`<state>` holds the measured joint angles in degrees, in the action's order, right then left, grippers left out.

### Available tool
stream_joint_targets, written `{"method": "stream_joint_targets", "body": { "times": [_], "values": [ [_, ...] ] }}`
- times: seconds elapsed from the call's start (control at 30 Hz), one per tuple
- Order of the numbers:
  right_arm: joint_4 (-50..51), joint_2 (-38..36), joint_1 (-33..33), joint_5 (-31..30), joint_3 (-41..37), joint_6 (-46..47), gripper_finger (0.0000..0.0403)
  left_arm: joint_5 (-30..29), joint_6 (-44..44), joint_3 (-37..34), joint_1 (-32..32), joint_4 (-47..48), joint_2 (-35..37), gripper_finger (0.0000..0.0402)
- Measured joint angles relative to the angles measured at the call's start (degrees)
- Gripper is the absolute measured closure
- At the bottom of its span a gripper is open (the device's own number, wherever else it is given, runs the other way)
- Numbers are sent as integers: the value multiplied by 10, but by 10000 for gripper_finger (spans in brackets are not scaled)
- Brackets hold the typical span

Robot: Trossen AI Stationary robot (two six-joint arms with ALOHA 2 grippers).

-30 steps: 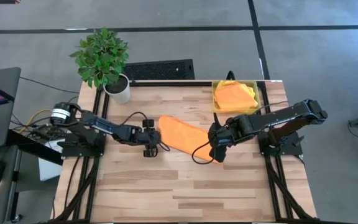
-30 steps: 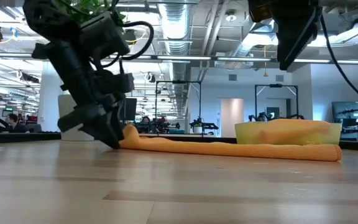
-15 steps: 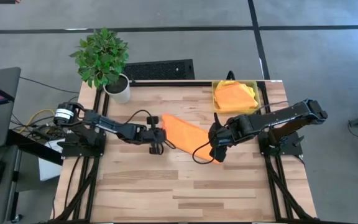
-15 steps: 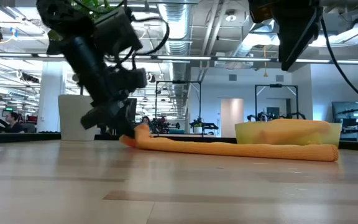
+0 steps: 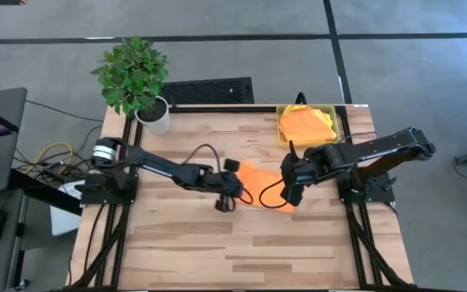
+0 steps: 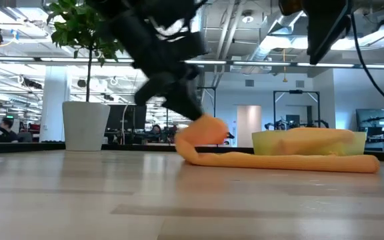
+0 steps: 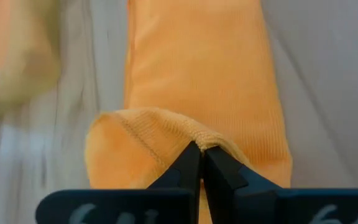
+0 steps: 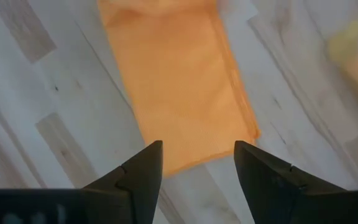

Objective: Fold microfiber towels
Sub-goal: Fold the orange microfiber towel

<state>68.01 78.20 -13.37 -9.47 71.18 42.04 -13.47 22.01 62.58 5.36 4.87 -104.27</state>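
Pinching the raised edge of an orange towel [image 5: 254, 174], the left gripper [image 5: 232, 193] sits near the middle of the worktop [image 5: 242, 251], its arm stretched across from the left edge. In the left wrist view its fingers [image 7: 188, 167] are closed tight on a rolled lip of the cloth [image 7: 197, 81], with the rest of the towel lying flat beyond them. The low view shows that end of the towel [image 6: 272, 159] lifted off the wood and curled over in a hump, while the remainder lies along the surface as a low strip.

The right gripper [image 5: 290, 195] hangs above the other end of the same towel, toward the right half of the worktop. Its fingers [image 8: 138, 171] stand wide apart and hold nothing, and the right wrist view looks down between them onto the flat orange cloth [image 8: 176, 81], whose near edge and corner rest on the boards.

At the far right corner stands a translucent yellow bin [image 5: 335, 115] holding more towels [image 5: 305, 126], orange on top with yellow showing around it. A potted plant [image 5: 136, 77] stands at the far left corner
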Motion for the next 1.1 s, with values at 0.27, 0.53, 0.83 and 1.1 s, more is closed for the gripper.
{"method": "stream_joint_targets", "body": {
  "times": [0.27,0.53,0.83,1.1],
  "values": [
    [26,-41,-2,-1,0,-1,182,3,32,143,2,-6,-85,401],
    [51,-86,-2,-1,-1,-4,182,29,36,266,7,1,-188,401],
    [74,-125,-5,-14,0,-5,182,41,71,391,28,18,-267,401],
    [85,-144,-5,-27,0,-5,182,52,25,414,32,32,-302,394]
  ]
}}
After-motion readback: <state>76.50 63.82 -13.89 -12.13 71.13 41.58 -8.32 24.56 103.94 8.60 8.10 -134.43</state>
